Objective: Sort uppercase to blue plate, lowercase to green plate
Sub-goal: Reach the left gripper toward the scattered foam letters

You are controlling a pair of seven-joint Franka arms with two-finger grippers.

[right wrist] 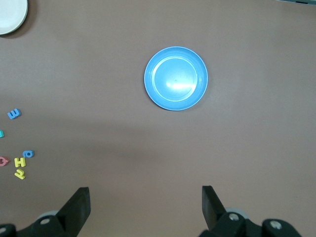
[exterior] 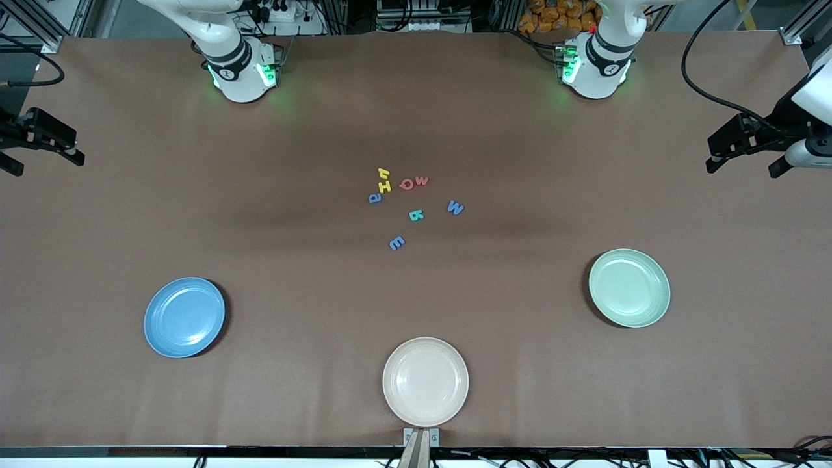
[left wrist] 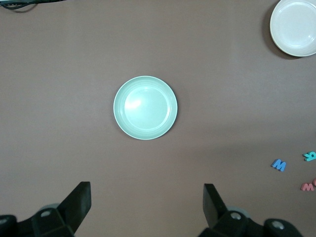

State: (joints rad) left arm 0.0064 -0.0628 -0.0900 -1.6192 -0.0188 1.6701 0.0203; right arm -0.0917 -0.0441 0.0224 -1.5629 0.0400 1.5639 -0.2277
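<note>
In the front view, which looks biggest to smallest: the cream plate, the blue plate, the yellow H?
1. cream plate
2. blue plate; slightly smaller-looking, maybe only because it lies farther from the camera
3. yellow H; tiny

A high camera faces both robots across the brown table (exterior: 416, 117), looking steeply down, their bases along the top edge; it takes in the whole tabletop from some way off. The left wrist camera looks straight down from well above, the green plate (left wrist: 145, 107) near centre, the left gripper (left wrist: 146, 205) spread wide at the frame's edge; the right wrist camera does likewise over the blue plate (right wrist: 176, 78), the right gripper (right wrist: 146, 205) also wide apart. Both wrist views catch the cream plate (left wrist: 295, 27) and part of the letter cluster (exterior: 409, 201); the front view holds all of it.
</note>
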